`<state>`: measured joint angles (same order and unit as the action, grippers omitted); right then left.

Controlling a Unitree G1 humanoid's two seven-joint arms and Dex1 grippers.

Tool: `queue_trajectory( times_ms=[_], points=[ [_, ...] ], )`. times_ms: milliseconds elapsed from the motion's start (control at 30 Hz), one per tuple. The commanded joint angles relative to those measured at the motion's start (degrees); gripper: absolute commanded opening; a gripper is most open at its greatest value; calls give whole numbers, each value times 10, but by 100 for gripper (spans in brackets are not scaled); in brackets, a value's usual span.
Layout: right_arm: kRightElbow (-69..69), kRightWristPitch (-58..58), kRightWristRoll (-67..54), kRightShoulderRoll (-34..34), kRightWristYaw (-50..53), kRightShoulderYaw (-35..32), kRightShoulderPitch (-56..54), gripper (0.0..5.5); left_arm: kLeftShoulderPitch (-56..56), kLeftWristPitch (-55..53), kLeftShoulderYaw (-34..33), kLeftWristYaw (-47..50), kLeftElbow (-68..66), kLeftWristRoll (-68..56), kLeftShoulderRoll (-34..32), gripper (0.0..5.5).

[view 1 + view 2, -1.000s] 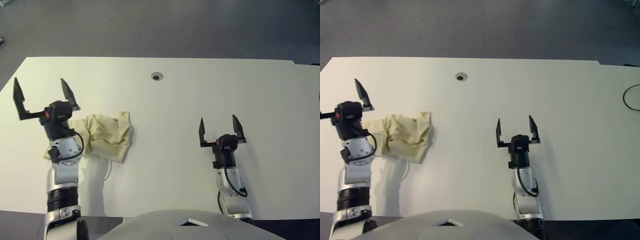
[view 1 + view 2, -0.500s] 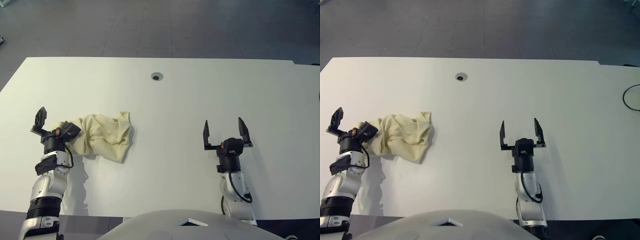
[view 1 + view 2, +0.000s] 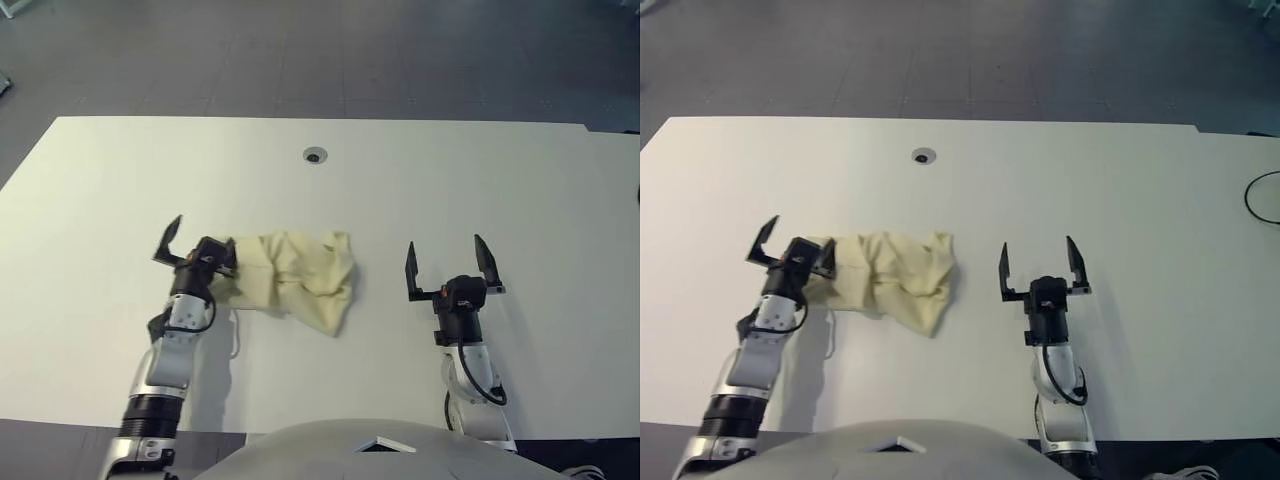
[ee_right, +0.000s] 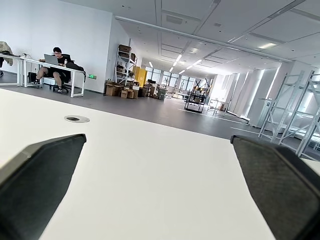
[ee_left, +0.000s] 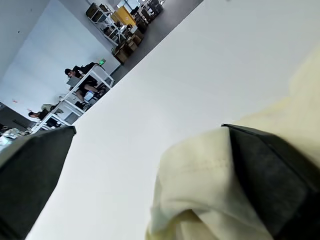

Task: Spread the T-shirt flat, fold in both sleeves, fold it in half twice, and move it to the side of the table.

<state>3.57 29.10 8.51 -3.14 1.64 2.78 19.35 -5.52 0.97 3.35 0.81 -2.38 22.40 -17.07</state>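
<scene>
A crumpled cream T-shirt (image 3: 298,279) lies bunched on the white table (image 3: 520,180), left of centre. My left gripper (image 3: 197,246) is low at the shirt's left end and stands open. One finger presses into the cloth and the other is out over bare table. In the left wrist view the T-shirt (image 5: 200,185) bulges between the two dark fingers (image 5: 272,175) and laps against one of them. To the shirt's right my right gripper (image 3: 444,262) stands open and level with nothing between its fingers (image 4: 40,175).
A small round cable hole (image 3: 315,155) sits in the table near its far edge. A black cable loop (image 3: 1262,195) lies at the table's right edge. Bare tabletop stretches to the right and the far side. Dark floor lies beyond the table.
My left gripper dropped from above the table, then swept right along it at the shirt's left end. The bunched shirt slid right toward the table's middle. The right gripper barely moved.
</scene>
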Motion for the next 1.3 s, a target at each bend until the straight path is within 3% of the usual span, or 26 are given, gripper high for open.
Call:
queue_trajectory(
  times_ms=[33,400,733,967,1067,1300],
  points=[
    [3,-11,-10,-9,-14,1,10,539,-57,-55,58,-22,-26,5,42,540],
    [63,-46,-27,-17,-32,-8,17,539,-80,-89,148,2,1,11,131,540],
    [92,-76,-49,-35,-44,-37,-3,539,-163,-133,175,-13,120,17,115,540],
    [150,-130,-91,-68,-69,-78,-13,539,-211,-152,161,-24,217,28,84,540],
    [182,-157,-100,-100,-103,-83,-6,539,-201,-140,148,-18,242,28,81,540],
    [303,-220,-105,-250,-257,-107,76,539,-188,-66,125,-11,315,-21,99,540]
  ],
)
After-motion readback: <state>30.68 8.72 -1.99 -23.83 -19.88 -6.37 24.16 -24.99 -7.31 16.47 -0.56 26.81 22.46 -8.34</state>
